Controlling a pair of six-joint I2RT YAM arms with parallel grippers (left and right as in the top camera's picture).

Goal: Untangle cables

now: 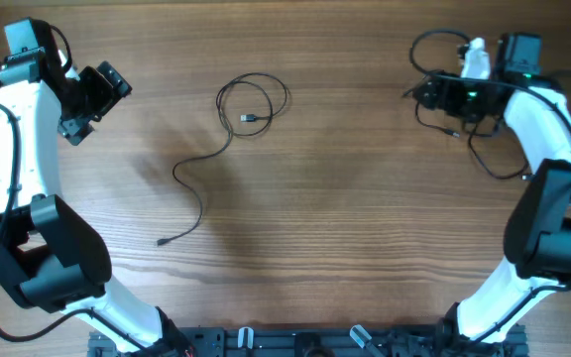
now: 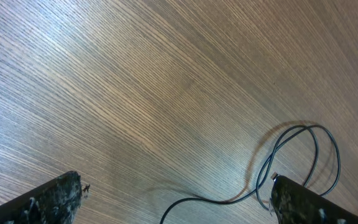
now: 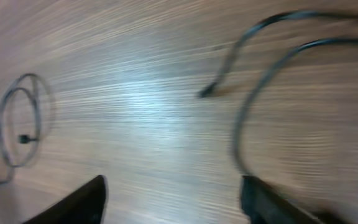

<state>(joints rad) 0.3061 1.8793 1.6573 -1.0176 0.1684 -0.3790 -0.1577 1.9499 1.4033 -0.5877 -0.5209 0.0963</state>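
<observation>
Wooden table, right cables half hidden under arm, left tool and right tool spread apart

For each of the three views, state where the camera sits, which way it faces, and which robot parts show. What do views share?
Overhead: above the table, facing straight down; both arms, left tool and right tool show.
Left wrist: on the left arm, facing the table; its two wide-open fingers show.
Right wrist: on the right arm, facing the table, blurred; its two fingers show.
Shared: the looped cable, in all three.
</observation>
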